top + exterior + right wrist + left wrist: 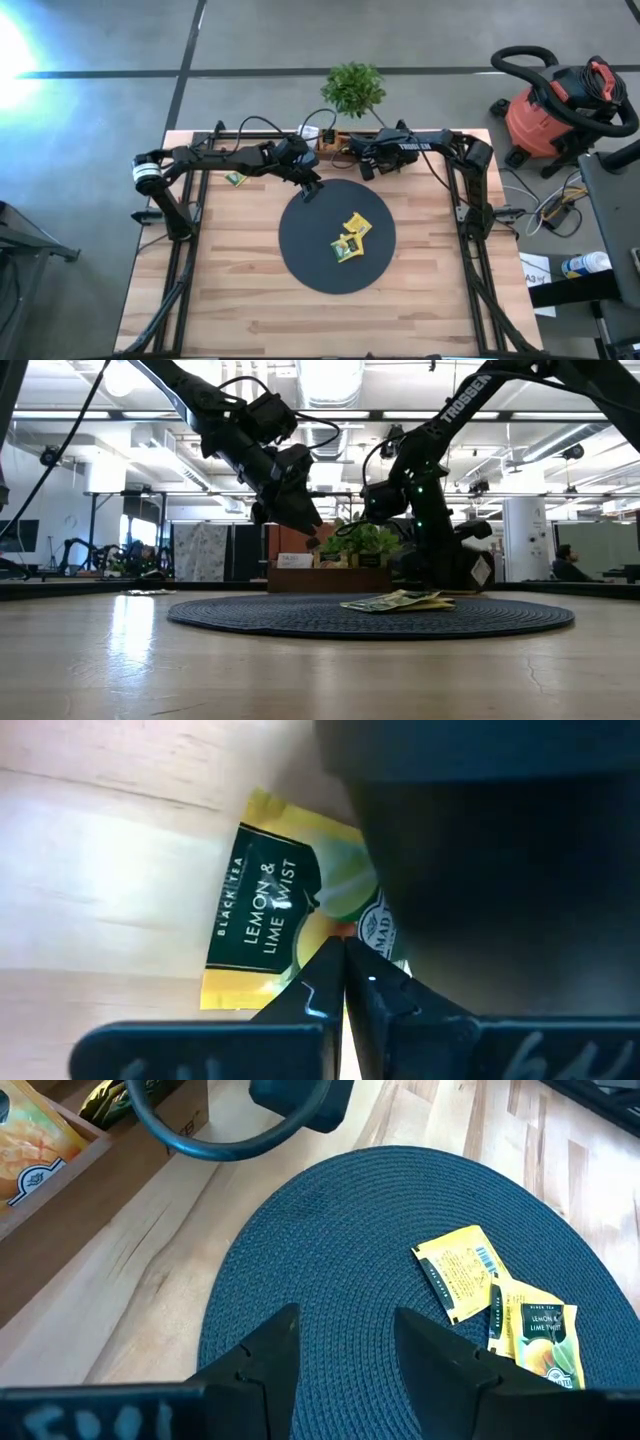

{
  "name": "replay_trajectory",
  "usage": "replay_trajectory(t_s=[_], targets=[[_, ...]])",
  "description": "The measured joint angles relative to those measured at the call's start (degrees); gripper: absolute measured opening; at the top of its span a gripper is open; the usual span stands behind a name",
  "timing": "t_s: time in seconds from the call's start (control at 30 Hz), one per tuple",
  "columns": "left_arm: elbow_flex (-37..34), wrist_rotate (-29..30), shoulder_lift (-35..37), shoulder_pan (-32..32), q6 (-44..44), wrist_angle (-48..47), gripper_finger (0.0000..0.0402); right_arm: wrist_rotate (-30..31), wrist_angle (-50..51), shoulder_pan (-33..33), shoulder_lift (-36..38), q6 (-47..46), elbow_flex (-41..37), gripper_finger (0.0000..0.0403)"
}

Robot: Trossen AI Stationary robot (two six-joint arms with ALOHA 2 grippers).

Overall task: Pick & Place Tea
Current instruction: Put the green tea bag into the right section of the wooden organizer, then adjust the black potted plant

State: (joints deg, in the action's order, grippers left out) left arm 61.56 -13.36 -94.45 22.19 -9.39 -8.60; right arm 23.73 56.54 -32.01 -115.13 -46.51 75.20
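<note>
From above, a few yellow tea packets (352,236) are seen lying together near the middle of the black disc (300,255); another packet (235,180) lies off the disc, on the table beside the left arm. The left gripper (311,190) hangs over the disc's far edge — fingers spread, nothing held. The right gripper (366,165) is beyond the disc, at the wooden tray (331,141).

At table height, the packets (400,601) lie flat and thin — judged light, limp and slippery, best pinched at an edge.

The left wrist shows the packets (500,1305) overlapping, which could hinder a clean grip.

The right wrist shows closed fingers (330,982) over a lemon packet (262,910); a grip cannot be confirmed.
</note>
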Motion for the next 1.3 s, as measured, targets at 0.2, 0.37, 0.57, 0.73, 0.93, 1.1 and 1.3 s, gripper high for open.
replay_trajectory(t_s=[0.2, 0.37, 0.57, 0.73, 0.93, 1.1, 1.3], targets=[[0.00, 0.67, 0.00, 0.00, -0.02, 0.00, 0.0158, -0.24, -0.02, 0.13, 0.00, -0.23, -0.09, 0.0009], [0.00, 0.82, 0.00, -0.01, -0.02, -0.01, 0.0158, -0.24, -0.10, 0.13, 0.00, -0.28, -0.07, 0.0009], [0.00, 0.85, 0.00, 0.01, -0.02, 0.00, 0.0158, -0.38, -0.47, 0.13, 1.02, -0.45, -0.06, 0.0009], [0.00, 0.91, 0.00, 0.01, 0.00, 0.00, 0.0158, -0.24, -2.15, -0.07, 3.53, -0.45, -0.07, 0.0009], [0.00, 1.04, 0.00, 0.03, 0.09, 0.00, 0.0158, -0.22, -3.70, -0.04, 7.34, -0.39, 0.11, 0.0009], [0.00, 1.04, 0.00, 0.01, 0.12, 0.00, 0.0158, -0.20, -6.94, -0.02, 10.74, 4.48, 0.42, 0.0009], [0.00, 1.04, 0.00, 0.01, 0.13, 0.00, 0.0158, 0.48, -10.10, -0.85, 13.21, 10.27, 2.00, 0.0009]])
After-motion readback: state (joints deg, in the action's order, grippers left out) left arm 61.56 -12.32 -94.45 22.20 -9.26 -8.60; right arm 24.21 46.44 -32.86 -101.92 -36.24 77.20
